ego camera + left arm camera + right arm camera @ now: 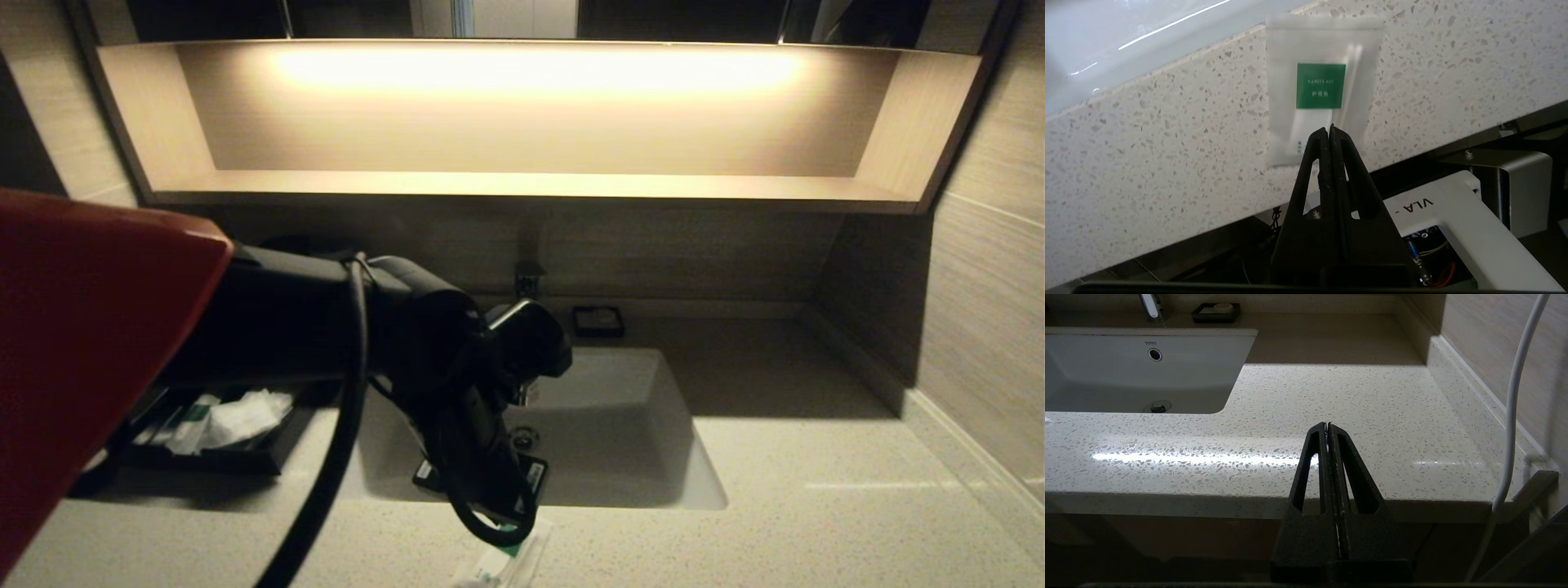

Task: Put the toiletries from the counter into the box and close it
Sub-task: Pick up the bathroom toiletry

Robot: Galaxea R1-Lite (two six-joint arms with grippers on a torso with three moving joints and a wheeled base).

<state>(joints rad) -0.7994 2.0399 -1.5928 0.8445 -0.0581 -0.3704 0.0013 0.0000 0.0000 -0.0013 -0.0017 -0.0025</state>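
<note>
A white see-through packet (1323,90) with a green square label lies flat on the speckled counter (1147,155), close to its front edge. In the head view the same packet (506,565) shows just below my left arm (424,335). My left gripper (1329,128) is shut, and its tips point down at the packet's near end. No fold of the packet shows between them. The black box's drawer tray (269,459) stands open left of the sink, with white packets (241,416) in it. My right gripper (1328,424) is shut and empty at the counter's front edge, right of the sink.
The white sink basin (620,425) sits mid-counter with a faucet (529,282) and a small black soap dish (598,321) behind it. Above hangs a lit wooden shelf (531,184). A white cable (1515,396) runs by the right wall.
</note>
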